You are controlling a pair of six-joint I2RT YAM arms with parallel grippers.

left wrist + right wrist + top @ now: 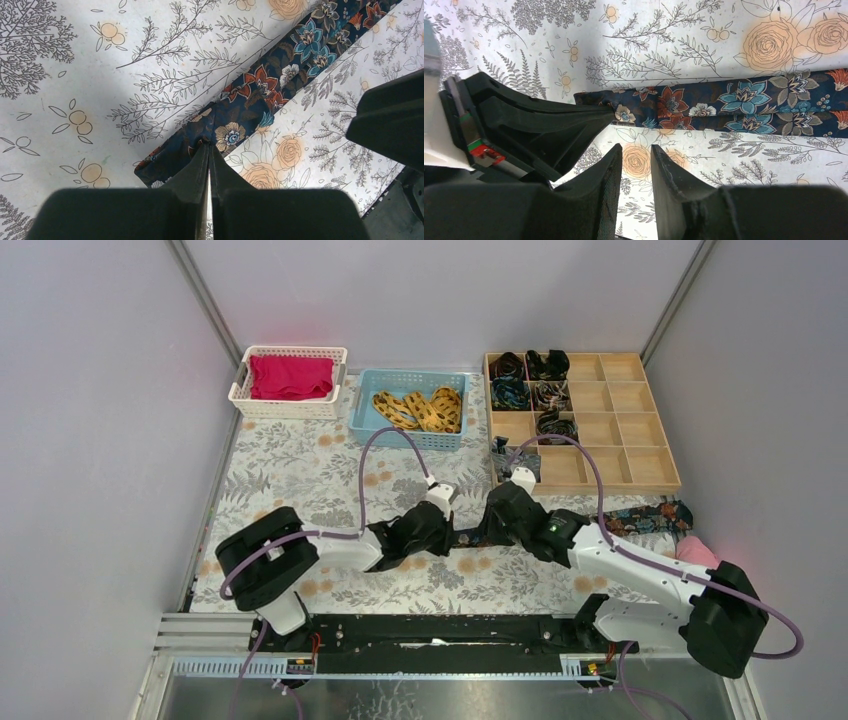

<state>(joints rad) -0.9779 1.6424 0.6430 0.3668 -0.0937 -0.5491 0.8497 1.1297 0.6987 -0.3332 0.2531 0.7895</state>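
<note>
Black fingers of the left gripper (208,148) fill the bottom of the left wrist view. They are pressed together with no gap between them, clenched on the near edge of a floral tie (280,82) close to its blunt end. That tie is dark navy with orange, blue and cream flowers. It lies flat on the flower-printed tablecloth (75,75) and runs away from the pinch towards the upper right of that view. From the right wrist camera the same tie stretches level across the frame, with the left gripper's tip meeting it at its left end. Just below it hangs the right gripper (636,150). Its two fingers are parted by a narrow gap that shows only tablecloth, so it grips nothing, and it sits just short of the tie's near edge, right beside the other gripper. Seen from above, both arms reach inward and meet over the middle of the table, near its front. The tie trails off to the right from there, its far end lying near the right edge beside a pink object (697,552). Along the back stand a white basket (243,380) holding a red cloth (290,377), a blue basket (366,418) with yellow patterned ties (420,408), and a wooden tray (640,455) of compartments, several on its left filled with rolled ties (530,380)
</note>
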